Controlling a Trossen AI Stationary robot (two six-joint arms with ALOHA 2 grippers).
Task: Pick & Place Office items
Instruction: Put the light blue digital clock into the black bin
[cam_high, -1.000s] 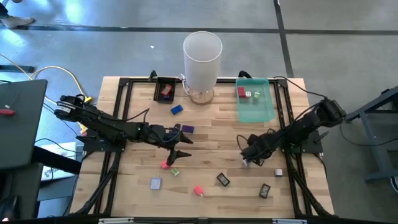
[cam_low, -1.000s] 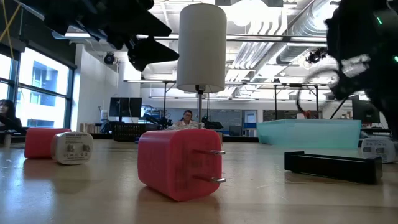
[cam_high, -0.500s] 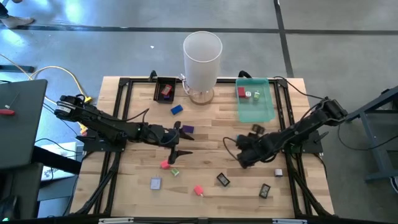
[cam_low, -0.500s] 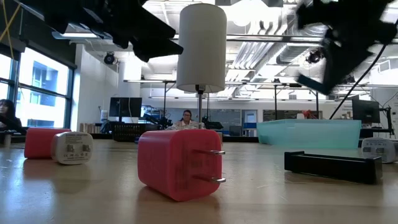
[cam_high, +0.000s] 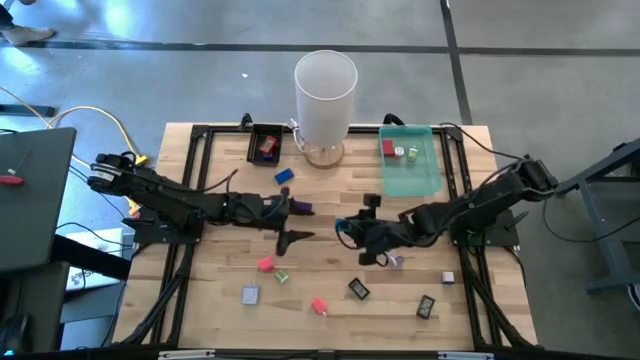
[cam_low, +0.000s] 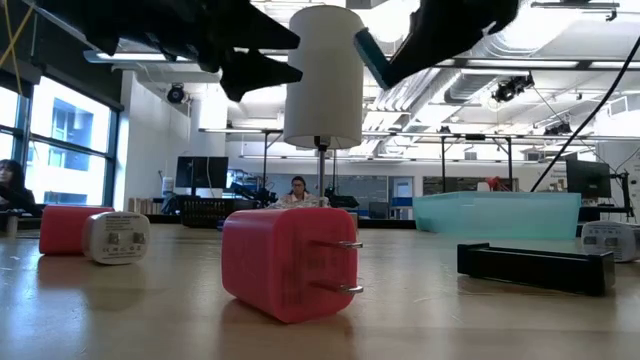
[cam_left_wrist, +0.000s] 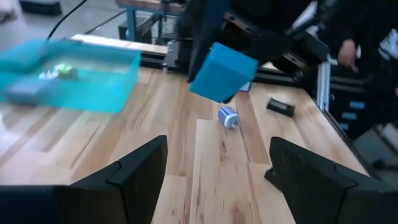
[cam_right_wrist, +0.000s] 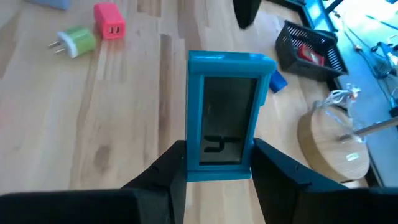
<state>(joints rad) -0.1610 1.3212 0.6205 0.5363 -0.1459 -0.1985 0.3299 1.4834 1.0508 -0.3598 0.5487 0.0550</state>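
Observation:
My right gripper (cam_high: 352, 231) hovers over the middle of the table, shut on a teal block with a dark window (cam_right_wrist: 224, 118). My left gripper (cam_high: 293, 221) is open and faces it from the left. In the left wrist view the teal block (cam_left_wrist: 222, 71) floats ahead of the open fingers (cam_left_wrist: 140, 168). On the table lie a pink plug (cam_high: 265, 264), a green plug (cam_high: 282, 276), a grey block (cam_high: 250, 294), a pink block (cam_high: 319, 306), two black clips (cam_high: 358, 289) (cam_high: 426, 306), a blue block (cam_high: 284, 176) and a purple piece (cam_high: 302, 208). My right gripper pinches the teal block between its two fingers (cam_right_wrist: 171, 171), by the two long sides at the end nearest the wrist (cam_right_wrist: 221, 174). The fingers slant down from the table's right and lie along the block. The block is lifted clear of the table and sticks out toward my left gripper.
A tall white cylinder (cam_high: 325, 95) stands at the far edge. A green tray (cam_high: 425, 180) holding small items lies to its right, and a small black tray (cam_high: 266, 143) with a red piece to its left. A small plug (cam_left_wrist: 227, 116) lies under my right gripper's wrist.
My right gripper has moved toward the table's left, away from the right edge and up to my left gripper, carrying the teal block clear of the table. In the low view it has swept from the right to the middle.

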